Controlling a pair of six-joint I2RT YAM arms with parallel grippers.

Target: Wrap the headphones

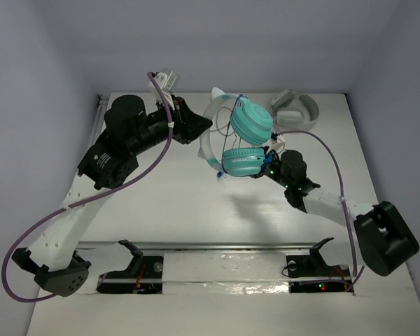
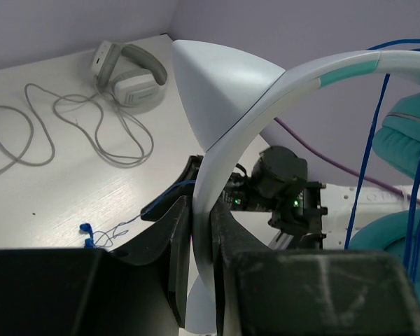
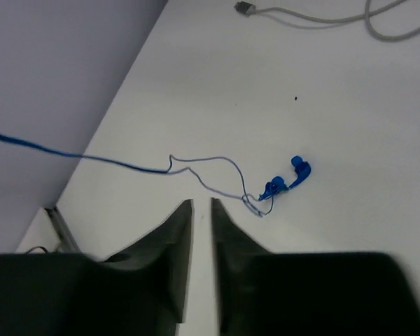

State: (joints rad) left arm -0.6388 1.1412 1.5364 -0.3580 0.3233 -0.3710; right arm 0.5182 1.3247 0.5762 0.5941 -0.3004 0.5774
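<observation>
The left pincer [image 2: 201,269] is clenching the headphones [image 1: 246,138] by their white band, holding them above the surface [image 1: 196,210] toward twelve o'clock. The right pincer [image 3: 201,210] is pinching nearly together on nothing. With nothing gripping the loose blue cable [image 3: 126,162] at its ten o'clock, I reckon the wraps could slacken and unwind.

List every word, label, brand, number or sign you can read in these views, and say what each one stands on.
None: no view shows any readable text.
The teal headphones show no readable lettering on the ear cups or the headband.
The grey-white headphones show no visible brand or marking.
</observation>
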